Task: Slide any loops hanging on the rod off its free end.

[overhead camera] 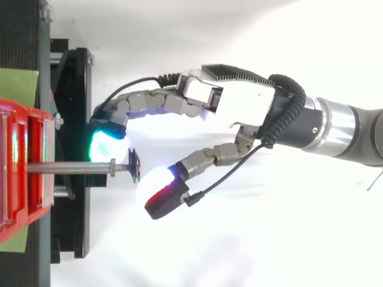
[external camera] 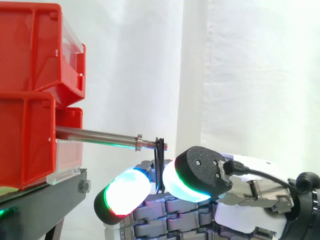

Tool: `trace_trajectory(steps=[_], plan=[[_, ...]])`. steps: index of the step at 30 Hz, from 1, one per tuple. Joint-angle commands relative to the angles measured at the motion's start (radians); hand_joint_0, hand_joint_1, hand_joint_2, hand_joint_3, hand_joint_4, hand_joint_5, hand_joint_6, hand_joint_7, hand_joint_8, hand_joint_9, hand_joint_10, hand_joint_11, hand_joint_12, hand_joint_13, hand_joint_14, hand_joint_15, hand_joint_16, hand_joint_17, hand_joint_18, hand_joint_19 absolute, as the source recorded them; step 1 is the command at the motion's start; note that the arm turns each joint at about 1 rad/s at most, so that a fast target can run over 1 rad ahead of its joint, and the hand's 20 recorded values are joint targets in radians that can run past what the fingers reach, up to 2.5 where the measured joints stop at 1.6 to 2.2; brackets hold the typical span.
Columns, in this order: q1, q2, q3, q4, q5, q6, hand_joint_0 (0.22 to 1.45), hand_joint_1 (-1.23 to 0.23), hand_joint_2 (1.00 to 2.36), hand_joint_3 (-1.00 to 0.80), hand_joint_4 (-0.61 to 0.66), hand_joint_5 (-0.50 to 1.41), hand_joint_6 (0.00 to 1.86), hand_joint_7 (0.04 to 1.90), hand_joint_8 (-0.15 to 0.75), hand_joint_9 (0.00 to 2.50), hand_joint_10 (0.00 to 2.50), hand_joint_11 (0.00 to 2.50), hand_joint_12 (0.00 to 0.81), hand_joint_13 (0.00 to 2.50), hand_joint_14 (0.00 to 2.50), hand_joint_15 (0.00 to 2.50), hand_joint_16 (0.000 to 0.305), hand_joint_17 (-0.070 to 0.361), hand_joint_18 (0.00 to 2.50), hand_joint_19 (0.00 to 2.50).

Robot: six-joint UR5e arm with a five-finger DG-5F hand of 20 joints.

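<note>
We count one metal rod (external camera: 95, 134) sticking out level from the lower of two stacked red bins (external camera: 30, 45), which sit on one black stand (external camera: 45, 200) before the white curtain (external camera: 250, 60). One nut (external camera: 139, 138) sits on the rod near its threaded free end. More than one black loop (external camera: 159, 167) hangs there, at the very tip of the thread beyond the nut, still on the rod. The hand (overhead camera: 239, 104) reaches in from the right with its fingers spread and loosely bent, holding nothing. One glowing fingertip (external camera: 127, 192), white edged with green and red, lies below the rod on the bin side of the loops. Another fingertip (overhead camera: 164, 194), black-backed with a white and cyan glow, sits just beside the loops past the rod's end. We cannot tell whether that pad touches the loops.
</note>
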Motion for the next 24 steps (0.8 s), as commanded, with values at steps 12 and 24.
trace_trajectory(steps=[12, 24], plan=[[-0.029, 0.001, 0.001, -0.009, -0.069, 0.002, 0.56, -0.64, 1.01, -0.41, 0.22, -0.13, 0.5, 1.13, 0.26, 0.51, 0.01, 0.25, 0.326, 0.42, 0.01, 0.14, 0.048, 0.108, 0.45, 0.28], [-0.034, 0.003, 0.001, -0.009, -0.093, 0.002, 0.57, -0.64, 1.01, -0.41, 0.22, -0.13, 0.5, 1.14, 0.259, 0.51, 0.01, 0.25, 0.326, 0.42, 0.0, 0.13, 0.048, 0.107, 0.46, 0.28]])
